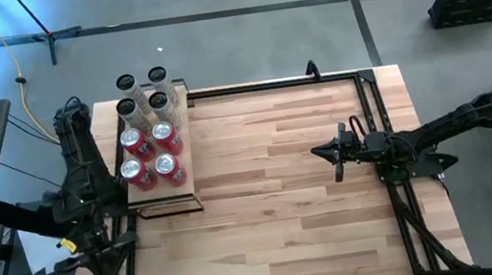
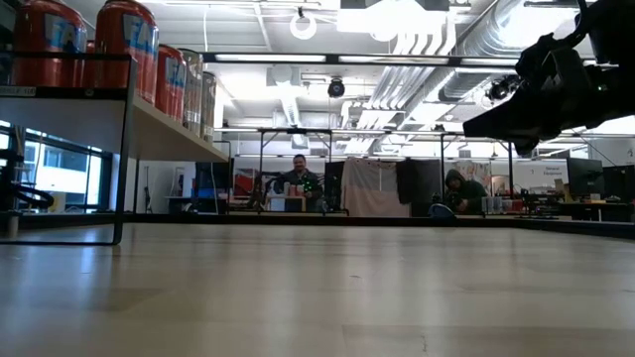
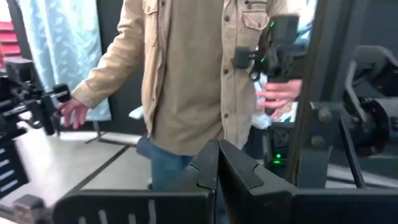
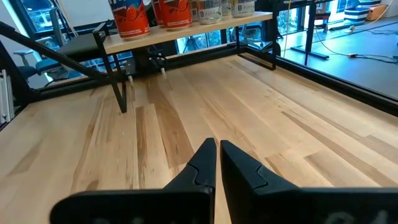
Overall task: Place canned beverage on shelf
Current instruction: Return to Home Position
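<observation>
The shelf (image 1: pixel 163 190), a pale board on a thin black frame, stands at the table's far left. Several canned beverages stand upright on it: red ones (image 1: pixel 151 154) nearer, silver ones (image 1: pixel 143 91) farther back. The right wrist view shows the shelf (image 4: pixel 205 26) and red cans (image 4: pixel 132 18) across the table. In the low view the cans (image 2: pixel 124 40) show high at the left. My right gripper (image 1: pixel 327 152) hovers shut over the table's right half, pointing at the shelf. My left gripper (image 3: pixel 217 163) is shut, over the table's near left corner, pointing away from the table.
A person in a beige shirt (image 3: pixel 186 68) stands close in front of the left gripper, holding a black device (image 3: pixel 273 43). Black frame rails (image 1: pixel 372 105) run along the table's right side. Bare tabletop (image 1: pixel 274 201) lies between the shelf and the right gripper.
</observation>
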### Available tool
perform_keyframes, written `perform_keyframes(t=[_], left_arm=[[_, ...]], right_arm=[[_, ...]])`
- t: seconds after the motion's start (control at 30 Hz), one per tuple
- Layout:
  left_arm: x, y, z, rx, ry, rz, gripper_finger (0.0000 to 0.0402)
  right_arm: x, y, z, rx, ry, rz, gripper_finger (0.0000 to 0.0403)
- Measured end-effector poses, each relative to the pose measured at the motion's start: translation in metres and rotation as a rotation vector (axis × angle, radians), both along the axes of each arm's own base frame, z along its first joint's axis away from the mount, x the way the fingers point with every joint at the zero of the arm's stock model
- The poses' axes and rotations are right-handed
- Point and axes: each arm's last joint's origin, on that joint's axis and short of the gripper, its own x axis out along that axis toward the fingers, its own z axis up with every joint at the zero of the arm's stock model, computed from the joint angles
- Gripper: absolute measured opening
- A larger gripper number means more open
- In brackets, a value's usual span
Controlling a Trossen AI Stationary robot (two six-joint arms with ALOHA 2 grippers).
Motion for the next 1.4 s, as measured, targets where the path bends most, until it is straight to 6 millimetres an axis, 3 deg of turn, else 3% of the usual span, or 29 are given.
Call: perform_keyframes(t=[0.17, 0.6, 0.83, 1.17, 1.4], left_arm=[[-0.002, 0.004, -0.034, -0.117, -0.027, -0.017, 0.0000], [-0.005, 0.020, -0.080, -0.189, -0.015, 0.027, 0.0000], [-0.004, 0.022, -0.082, -0.169, -0.024, 0.066, 0.0001], [0.004, 0.026, -0.082, -0.156, -0.046, 0.395, 0.0001], [0.004, 0.027, -0.081, -0.148, -0.086, 0.429, 0.0001]], right_arm=[[0.000, 0.000, 0.000, 0.000, 0.001, 0.000, 0.0009], [0.000, 0.000, 0.000, 0.000, 0.005, 0.000, 0.0009], [0.000, 0.000, 0.000, -0.001, 0.005, 0.000, 0.0009], [0.000, 0.000, 0.000, -0.001, 0.005, 0.000, 0.0009], [0.000, 0.000, 0.000, -0.001, 0.005, 0.000, 0.0009]])
